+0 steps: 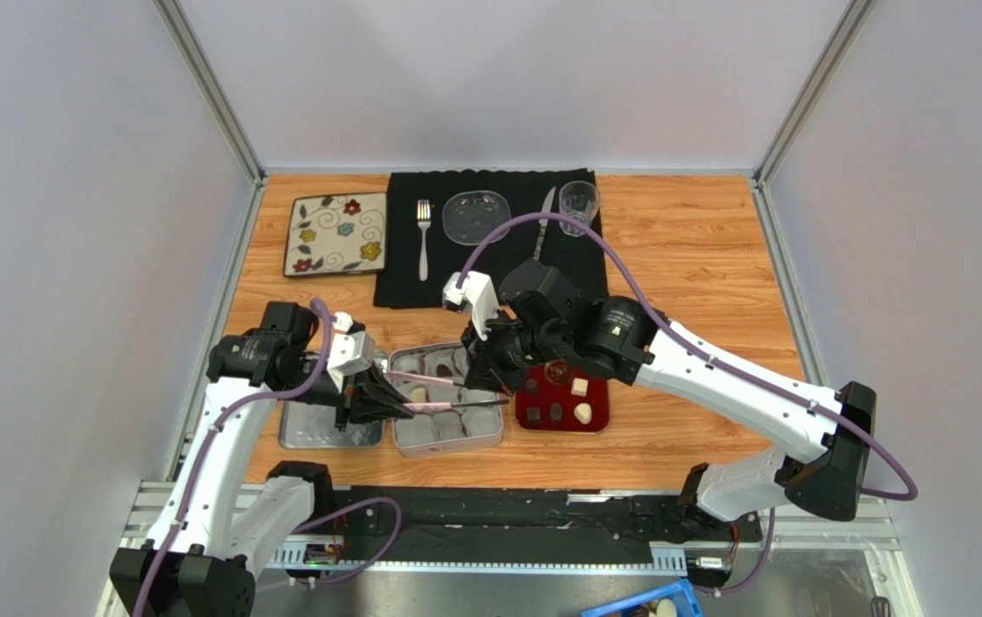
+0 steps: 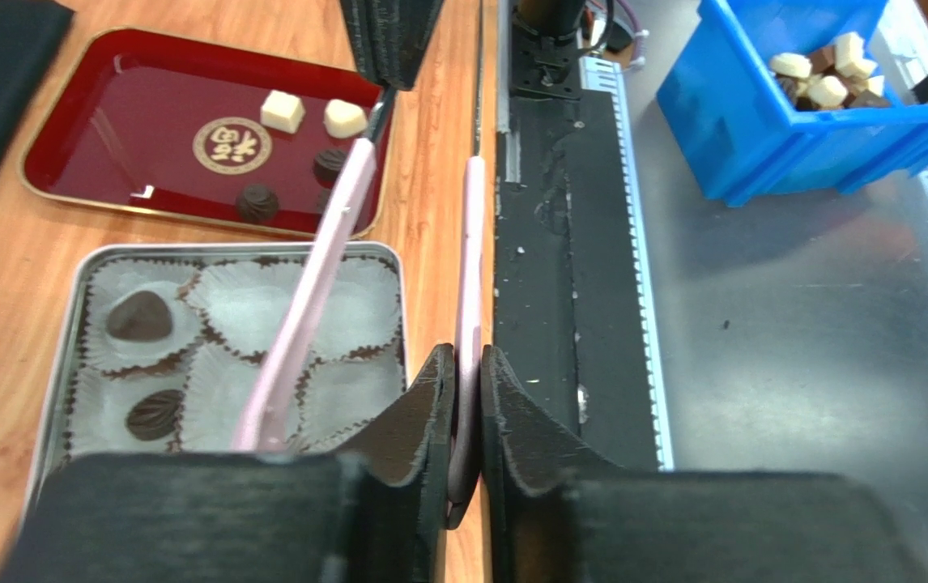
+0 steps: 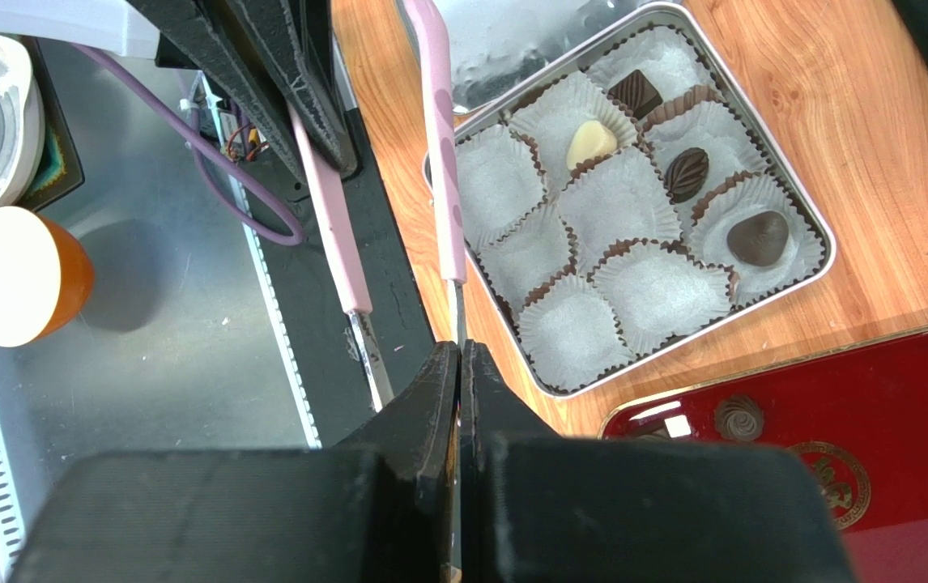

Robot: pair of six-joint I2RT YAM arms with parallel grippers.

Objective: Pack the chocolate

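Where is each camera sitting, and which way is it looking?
Top: high behind the robot, looking down at the table; left arm and right arm show.
Left wrist: on the left arm, looking along the left pincer over the tin to the tray; its fingers show.
Right wrist: on the right arm, looking down past the right pincer at the tin; its fingers show.
Shared: both wrist views see tin, tray and pink tongs.

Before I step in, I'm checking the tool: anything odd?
Yes: the pink tweezers hang over the tin, the left gripper clamping one leg and the right gripper pinching the other leg's tip.
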